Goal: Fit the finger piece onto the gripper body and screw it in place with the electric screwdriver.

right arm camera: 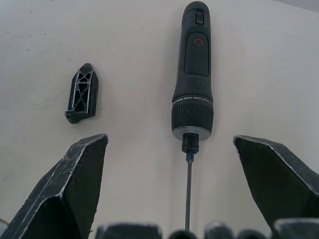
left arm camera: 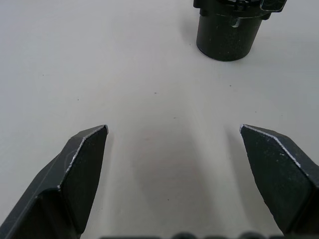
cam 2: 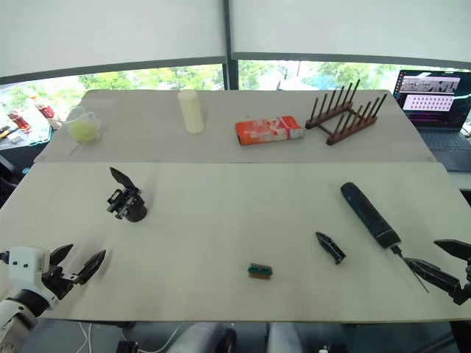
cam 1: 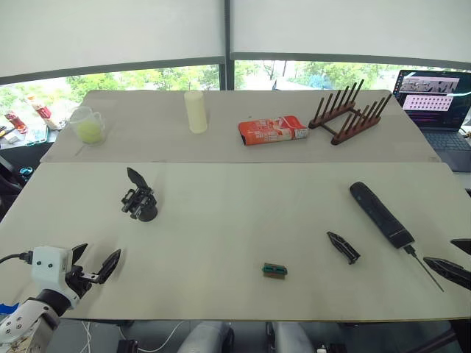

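**Both hands open, parts lying loose on the bench**

The left hand [cam 1: 94,269] hovers at the near left edge of the pale bench [cam 1: 235,220], its two black fingers spread apart and empty. The right hand [cam 2: 439,266] sits at the near right edge, fingers also spread wide with nothing between them.

The head views show the whole layout: the small black gripper body [cam 1: 139,200] with round base and a pointed finger sticking up stands on the left half, beyond the left hand. The long black cylindrical electric screwdriver [cam 1: 380,213] lies on the right half, its thin metal bit pointing toward the right hand. The small glossy black tapering finger piece [cam 1: 343,247] lies just beside it, apart from it, toward the bench centre.

The right wrist view adds detail: the screwdriver's bit runs between the open fingers, and the finger piece shows a hollow, ribbed underside. The left wrist view shows only the gripper body's round base ahead.

A tiny green-and-brown block [cam 1: 274,271] lies near the front centre. On the far bench stand a pale yellow cylinder [cam 1: 196,111], a red carton [cam 1: 272,130], a brown wooden rack [cam 1: 349,114] and a clear cup [cam 1: 87,125]; an open laptop [cam 1: 434,103] sits at far right.
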